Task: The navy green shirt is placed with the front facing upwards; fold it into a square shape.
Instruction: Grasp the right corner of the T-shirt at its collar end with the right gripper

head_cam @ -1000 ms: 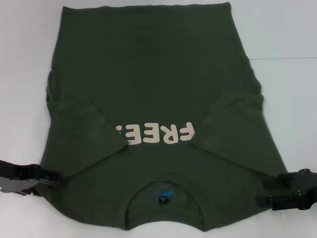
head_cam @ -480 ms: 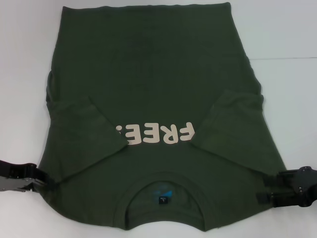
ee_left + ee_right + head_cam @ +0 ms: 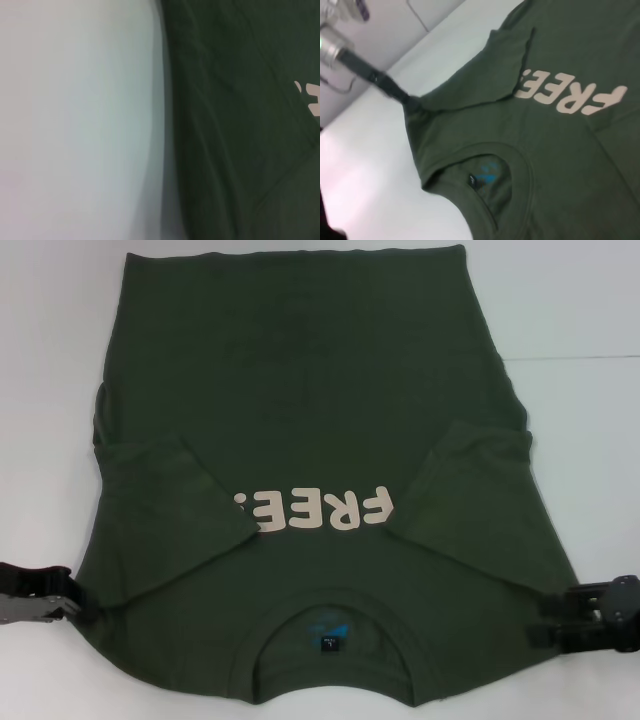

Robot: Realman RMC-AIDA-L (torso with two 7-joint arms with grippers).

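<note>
Both sleeves folded in on shirt (image 3: 300, 410). Left tool (image 3: 78, 602) pinching, right tool (image 3: 548, 620) open, near shoulders. Next, judged: lift collar end, carry toward far hem.

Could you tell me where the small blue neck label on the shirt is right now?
In the head view the label sits inside the collar at the near edge of the shirt, just below the FREE! print.

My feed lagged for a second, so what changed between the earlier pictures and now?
Both pincers slid outward: the left pincer drew back to the left shoulder edge of the navy green shirt, and the right pincer retreated towards the right shoulder edge. The shirt, with both sleeves folded in, stayed flat and unmoved.
</note>
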